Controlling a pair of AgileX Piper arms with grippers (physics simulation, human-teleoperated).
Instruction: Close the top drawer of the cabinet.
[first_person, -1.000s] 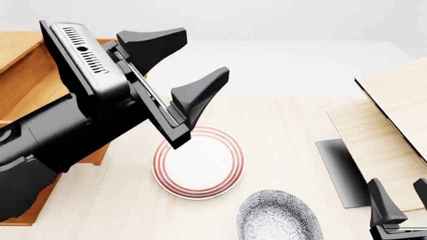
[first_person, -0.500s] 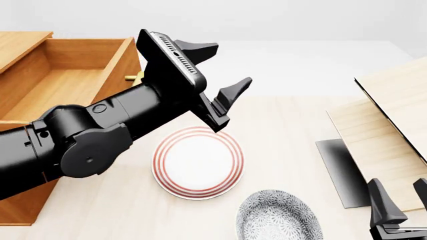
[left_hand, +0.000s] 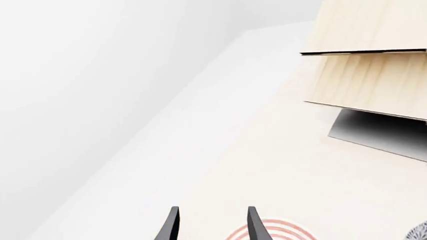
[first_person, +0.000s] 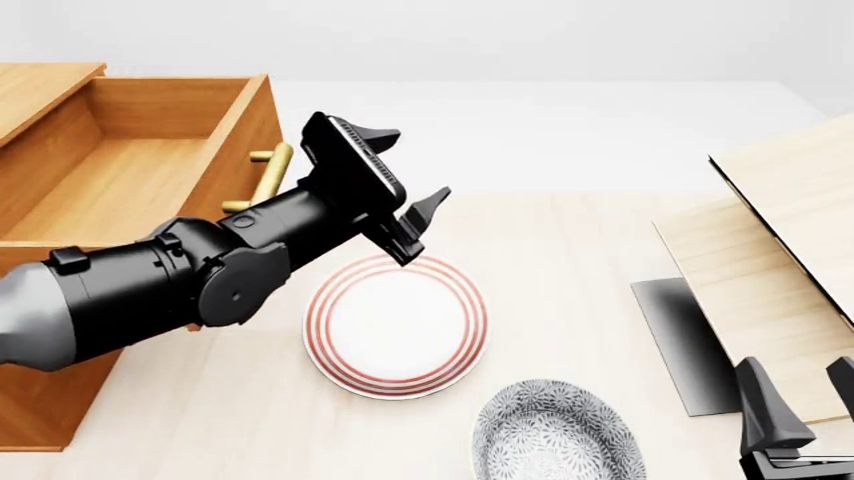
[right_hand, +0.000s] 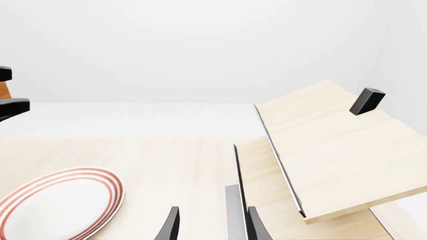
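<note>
Your left gripper (first_person: 406, 190) has dropped toward the table since earlier, fingers spread, empty, at 3 o'clock of the open top drawer (first_person: 134, 165); right gripper (first_person: 810, 400) spread too.

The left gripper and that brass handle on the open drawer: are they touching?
Apart. In the front view the left gripper sits to the right of the brass handle of the top drawer, with pale table showing between them.
</note>
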